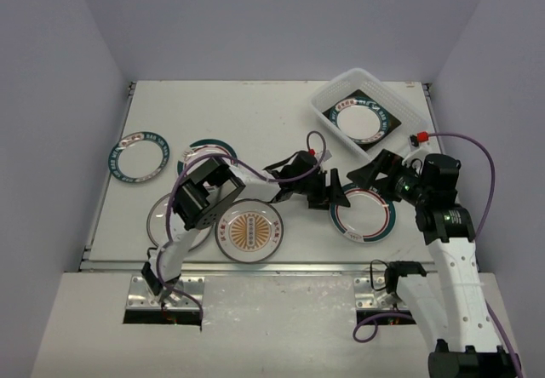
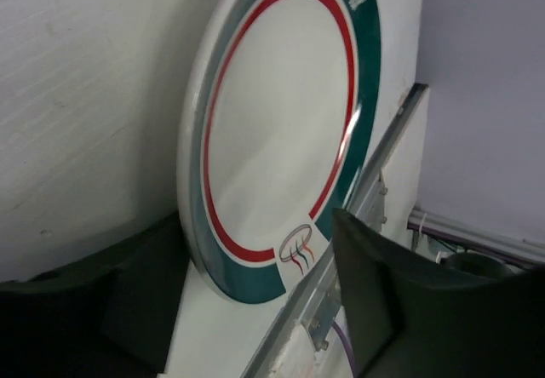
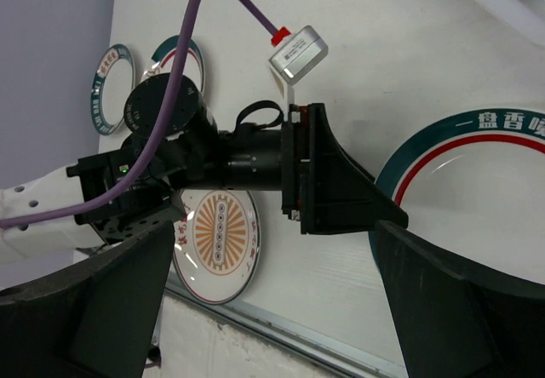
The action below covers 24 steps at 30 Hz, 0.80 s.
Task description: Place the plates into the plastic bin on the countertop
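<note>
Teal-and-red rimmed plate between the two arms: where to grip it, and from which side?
Grip its rim at the left edge. The plate lies flat on the countertop, so only the thin raised lip is graspable, and the open left pincer faces it.

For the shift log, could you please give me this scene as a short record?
plastic bin: far right, round plate inside
teal-and-red plate: flat on countertop, between the arms
left fingers: open, either side of its rim
right fingers: open, empty, by its far rim
sunburst plate: near front edge
</note>
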Tool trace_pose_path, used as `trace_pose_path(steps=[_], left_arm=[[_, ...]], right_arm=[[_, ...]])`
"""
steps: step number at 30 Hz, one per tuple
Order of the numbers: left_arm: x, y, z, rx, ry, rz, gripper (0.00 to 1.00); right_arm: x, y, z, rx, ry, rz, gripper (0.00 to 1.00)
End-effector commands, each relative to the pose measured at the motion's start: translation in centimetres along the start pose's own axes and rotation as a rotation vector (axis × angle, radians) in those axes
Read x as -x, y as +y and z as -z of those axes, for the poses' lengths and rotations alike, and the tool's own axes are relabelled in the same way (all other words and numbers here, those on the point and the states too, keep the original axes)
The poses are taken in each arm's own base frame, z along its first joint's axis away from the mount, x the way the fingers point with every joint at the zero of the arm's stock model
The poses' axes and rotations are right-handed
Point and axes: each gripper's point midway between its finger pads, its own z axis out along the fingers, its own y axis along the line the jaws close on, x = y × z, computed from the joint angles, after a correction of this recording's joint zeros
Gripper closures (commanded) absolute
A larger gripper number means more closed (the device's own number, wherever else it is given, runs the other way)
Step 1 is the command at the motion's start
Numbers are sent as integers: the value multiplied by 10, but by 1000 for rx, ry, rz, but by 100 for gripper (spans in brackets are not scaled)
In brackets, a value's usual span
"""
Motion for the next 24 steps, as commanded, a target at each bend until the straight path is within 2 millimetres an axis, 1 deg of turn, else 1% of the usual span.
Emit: trace_pose_path(steps=[1, 2, 4, 6, 7, 8, 11, 13, 14, 15, 16, 18, 20, 21, 22, 23, 24], left_arm=[[0, 25, -16, 94, -6, 36, 54], [-1, 29, -18, 110, -2, 34, 59], [-5, 41, -23, 150, 12, 33, 63], [-3, 46, -24, 173, 1, 21, 97], [-2, 47, -21, 191, -4, 14, 100], [1, 46, -18, 203, -19, 5, 100], [19, 35, 9, 244, -122, -62, 100], [24, 29, 27, 262, -160, -90, 100], [34, 17, 41, 254, -198, -107, 100], [38, 19, 49, 264, -215, -110, 100], [43, 22, 65, 269, -240, -103, 100], [54, 6, 110, 204, -298, -99, 100], [63, -4, 141, 142, -329, -100, 100], [70, -14, 163, 100, -346, -114, 100], [77, -17, 182, 77, -361, -127, 100], [77, -23, 196, 60, -351, -153, 100], [75, -29, 202, 49, -344, -171, 100]], right_arm=[[-5, 7, 5, 43, -1, 10, 1], [-4, 8, 5, 51, -3, 14, 1], [-3, 11, 5, 68, -7, 24, 1], [-5, 6, 2, 53, 2, 19, 1], [-6, 5, 1, 50, 10, 16, 1], [-8, 3, -2, 46, 20, 14, 1], [-16, -8, -9, 18, 53, -11, 1], [-18, -12, -12, 4, 61, -23, 1], [-17, -13, -12, -3, 59, -23, 1], [-17, -15, -13, -10, 56, -21, 1], [-16, -15, -13, -11, 50, -11, 1], [-15, -18, -14, -12, 39, 14, 1], [-18, -21, -17, -5, 45, 48, 1], [-23, -23, -19, 1, 63, 61, 1], [-27, -27, -22, -1, 82, 77, 1], [-30, -31, -24, -6, 100, 84, 1], [-33, -34, -26, -10, 114, 85, 1]])
